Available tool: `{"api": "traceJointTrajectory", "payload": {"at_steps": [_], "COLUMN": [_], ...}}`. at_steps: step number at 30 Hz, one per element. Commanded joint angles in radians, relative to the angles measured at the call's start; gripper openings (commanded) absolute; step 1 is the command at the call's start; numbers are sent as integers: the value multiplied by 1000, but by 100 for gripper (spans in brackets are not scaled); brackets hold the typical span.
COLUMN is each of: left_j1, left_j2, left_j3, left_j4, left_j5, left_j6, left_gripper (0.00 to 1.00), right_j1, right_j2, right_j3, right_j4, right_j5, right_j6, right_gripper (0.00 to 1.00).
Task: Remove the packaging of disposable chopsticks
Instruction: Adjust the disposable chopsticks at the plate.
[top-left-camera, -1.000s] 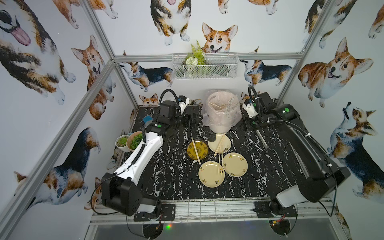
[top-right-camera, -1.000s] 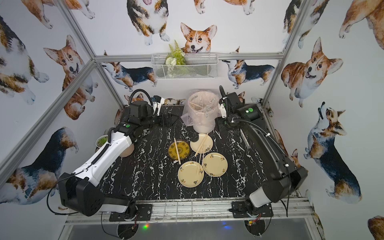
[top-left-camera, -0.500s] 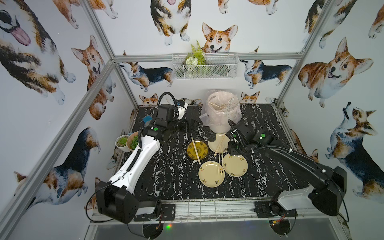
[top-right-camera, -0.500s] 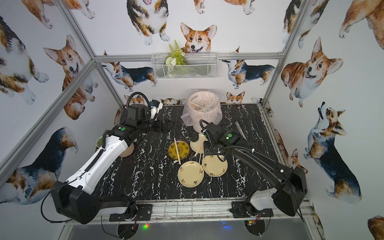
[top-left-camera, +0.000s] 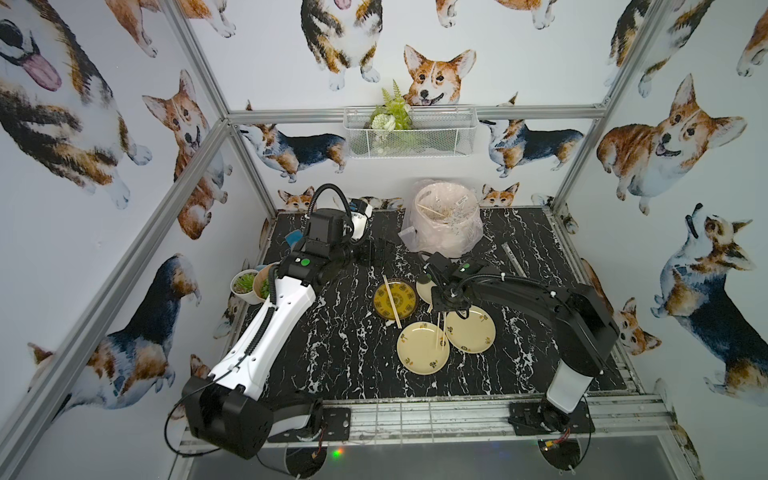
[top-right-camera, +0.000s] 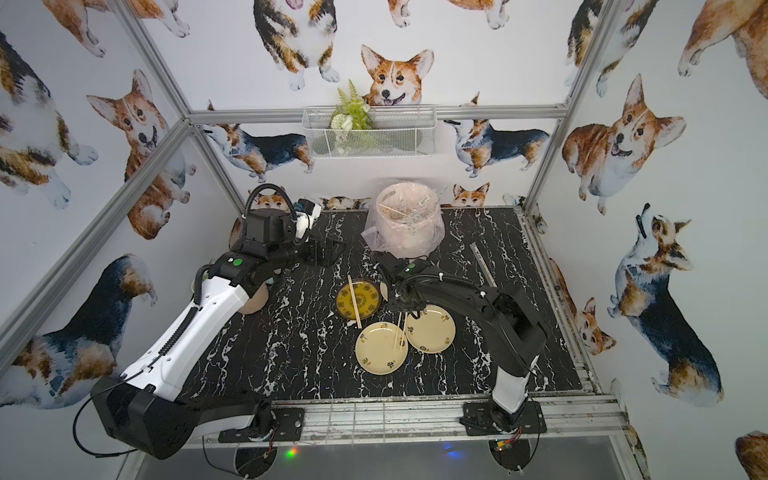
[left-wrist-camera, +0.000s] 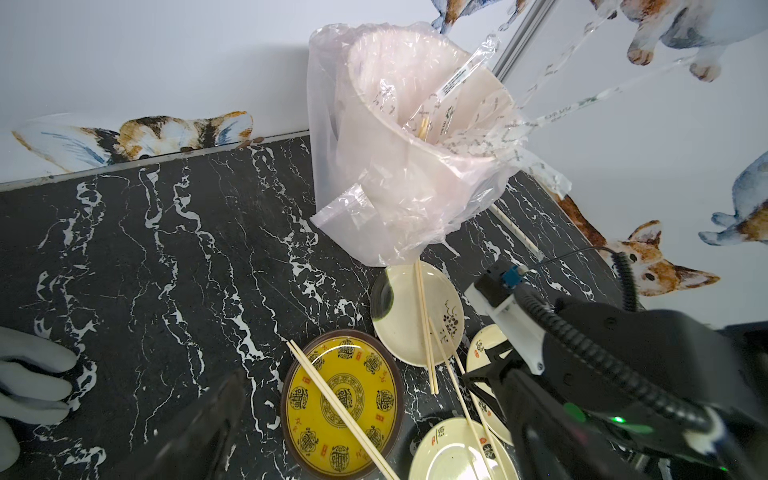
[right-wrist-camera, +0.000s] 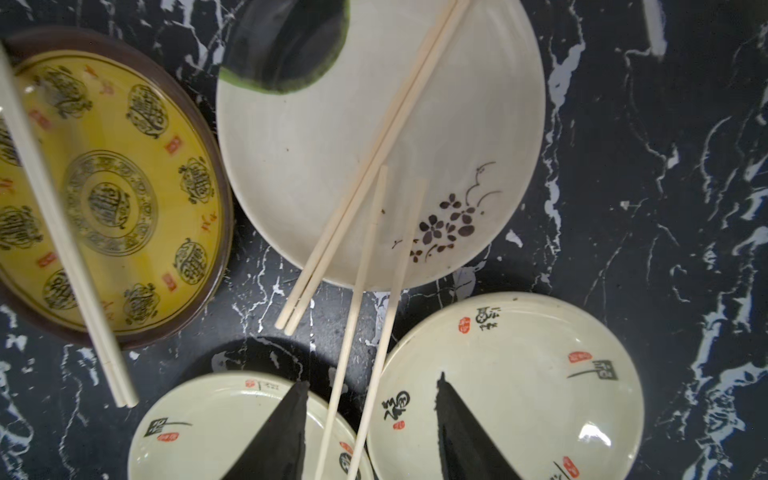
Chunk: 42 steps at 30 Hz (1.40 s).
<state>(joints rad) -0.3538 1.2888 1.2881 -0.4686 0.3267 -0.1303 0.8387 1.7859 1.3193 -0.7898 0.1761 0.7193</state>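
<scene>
Right fingers (right-wrist-camera: 282, 436) swung over plates (right-wrist-camera: 519, 395) — apart.

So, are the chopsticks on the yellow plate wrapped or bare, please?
Bare: the chopsticks lie across the yellow plate as plain wood, no sleeve around them.

The tabletop (top-left-camera: 332, 332) is a smooth, dull-sheened black marble-pattern sheet. The plates (right-wrist-camera: 519, 395) are glossy glazed ceramic. The chopsticks (right-wrist-camera: 372, 166) are bare pale wood, matt. The sleeves (left-wrist-camera: 457, 79) are clear, glossy, crinkled plastic. The bin liner (left-wrist-camera: 374, 199) is thin pinkish plastic film, wrinkled. The basket (top-left-camera: 436, 137) is white wire mesh.
</scene>
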Motion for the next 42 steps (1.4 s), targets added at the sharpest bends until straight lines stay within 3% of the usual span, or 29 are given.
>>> {"api": "traceJointTrajectory", "payload": {"at_steps": [1, 18, 42], "left_j1": [2, 1, 1], "left_j2": [-8, -6, 6], "left_j3": [0, 0, 3], "left_j4": [-6, -10, -18], "left_j5": [-4, -6, -5], "left_j6": [21, 24, 28], "left_gripper": [100, 100, 100], "right_j1": [5, 5, -8], "right_j2": [37, 120, 107], "right_j3": [18, 37, 14], "right_j4": [-23, -45, -66], "right_j5": [23, 51, 56], "right_j6": [-4, -42, -54], "right_gripper": [53, 57, 58]}}
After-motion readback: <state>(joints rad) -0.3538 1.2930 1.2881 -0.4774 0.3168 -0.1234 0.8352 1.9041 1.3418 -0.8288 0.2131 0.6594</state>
